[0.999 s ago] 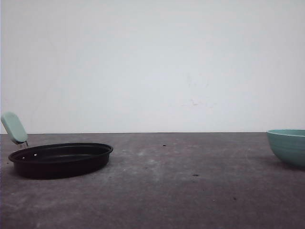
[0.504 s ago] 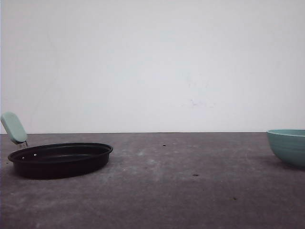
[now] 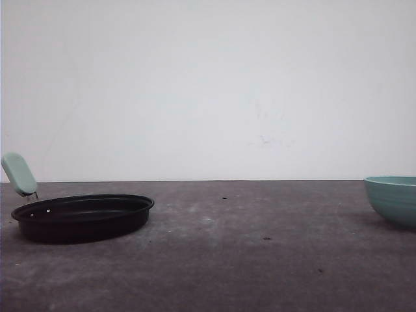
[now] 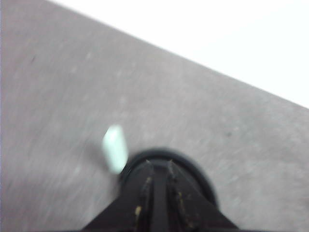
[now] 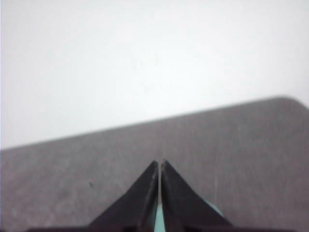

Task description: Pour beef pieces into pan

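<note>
**Front view: pan at the left, bowl at the right, both pincers closed and empty**

Front view shows a grey desk [image 3: 214,260] against a plain white wall. The pan [image 3: 83,216], shallow, round and black, sits flat on the desk at the far left. Its mint-green handle [image 3: 19,173] rises from the rim on the left side, tilting up and outward, so the pan's long axis runs roughly left to right with the handle pointing away from the centre. A teal bowl [image 3: 392,199] stands at the far right edge, well apart from the pan. No beef pieces can be made out; the low camera hides the inside of the bowl.

Left wrist view, blurred, has the left pincer [image 4: 158,193] with its fingers pressed together and holding nothing. The pan [image 4: 203,181] lies directly ahead of and below it, with the handle [image 4: 115,148] off to one side.

Right wrist view has the right pincer [image 5: 159,193], fingers also together and empty, with a sliver of teal, probably the bowl [image 5: 216,211], just beneath the tips.

Judging by this, the left arm is nearer the pan and the right arm nearer the bowl, so the coming move likely begins with the right pincer opening at the bowl.
</note>
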{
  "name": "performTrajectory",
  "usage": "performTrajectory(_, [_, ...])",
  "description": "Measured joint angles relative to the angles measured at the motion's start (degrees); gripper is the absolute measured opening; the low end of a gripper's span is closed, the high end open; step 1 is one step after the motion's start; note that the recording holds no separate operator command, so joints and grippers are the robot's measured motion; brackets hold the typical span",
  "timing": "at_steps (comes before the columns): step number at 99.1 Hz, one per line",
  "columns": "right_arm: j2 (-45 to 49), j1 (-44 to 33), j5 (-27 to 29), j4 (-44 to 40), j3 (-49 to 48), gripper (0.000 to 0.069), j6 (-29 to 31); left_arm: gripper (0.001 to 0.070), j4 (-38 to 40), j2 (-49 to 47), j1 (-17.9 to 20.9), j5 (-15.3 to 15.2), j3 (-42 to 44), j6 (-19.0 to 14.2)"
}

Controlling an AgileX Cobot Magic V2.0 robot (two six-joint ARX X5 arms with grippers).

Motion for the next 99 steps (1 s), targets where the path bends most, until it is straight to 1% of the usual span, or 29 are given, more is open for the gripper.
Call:
performTrajectory(11, [6.4, 0.0, -1.5, -2.3, 8.8, 0.0009, -2.2, 0.0019, -1.6, 8.9, 0.0, 1.1, 12.0, 1.6])
performTrajectory(21, [12.9, 0.0, -2.5, -5.5, 17.2, 0.0009, -3.3, 0.0019, -2.8, 15.7, 0.0, 3.3, 22.7, 2.2])
performTrajectory(31, [19.5, 0.0, -4.6, -10.3, 25.2, 0.002, -3.8, 0.0019, -3.2, 19.8, 0.0, 5.2, 30.7, 2.4])
performTrajectory(36, [22.4, 0.0, -5.7, -12.4, 28.7, 0.0077, -4.1, 0.0022, -3.1, 20.9, 0.0, 6.4, 33.4, 2.4])
performTrajectory(42, [25.4, 0.0, -7.0, -14.3, 32.3, 0.0192, -4.2, 0.0043, -3.1, 21.5, 0.0, 8.0, 35.2, 2.4])
performTrajectory(43, [26.0, 0.0, -7.3, -14.7, 33.1, 0.0221, -4.2, 0.0048, -3.1, 21.6, 0.0, 8.2, 35.3, 2.4])
performTrajectory(47, [27.5, 0.0, -8.0, -15.3, 34.9, 0.0286, -4.2, 0.0068, -3.1, 21.6, 0.0, 8.9, 35.6, 2.4])
performTrajectory(58, [30.3, 0.0, -8.5, -15.8, 37.4, 0.0394, -4.2, 0.0104, -4.9, 21.7, 0.0, 9.5, 35.6, 2.4])
performTrajectory(63, [30.9, 0.0, -8.5, -15.8, 37.6, 0.0456, -4.2, 0.012, -6.4, 21.7, 0.0, 9.4, 35.6, 2.7])
performTrajectory(68, [31.3, 0.0, -8.5, -16.1, 37.7, 0.0529, -4.2, 0.0171, -8.2, 21.7, 0.0, 9.4, 35.6, 3.0])
performTrajectory(73, [31.6, 0.0, -8.5, -16.4, 37.7, 0.0596, -4.2, 0.0253, -9.9, 21.7, 0.0, 9.4, 35.6, 3.3])
performTrajectory(78, [31.9, 0.0, -8.5, -16.5, 37.7, 0.0639, -4.2, 0.0329, -11.4, 21.7, 0.0, 9.5, 35.6, 3.5])
performTrajectory(81, [31.9, 0.0, -8.5, -16.6, 37.7, 0.0654, -4.2, 0.0367, -12.2, 21.7, 0.0, 9.5, 35.6, 3.7])
performTrajectory(91, [31.9, 0.0, -8.5, -16.5, 37.7, 0.068, -4.2, 0.0457, -12.9, 21.7, 0.0, 9.5, 35.6, 3.9])
performTrajectory(99, [31.9, 0.0, -8.5, -16.5, 37.7, 0.0684, -4.2, 0.0589, -12.9, 21.7, 0.0, 9.5, 35.6, 4.2])
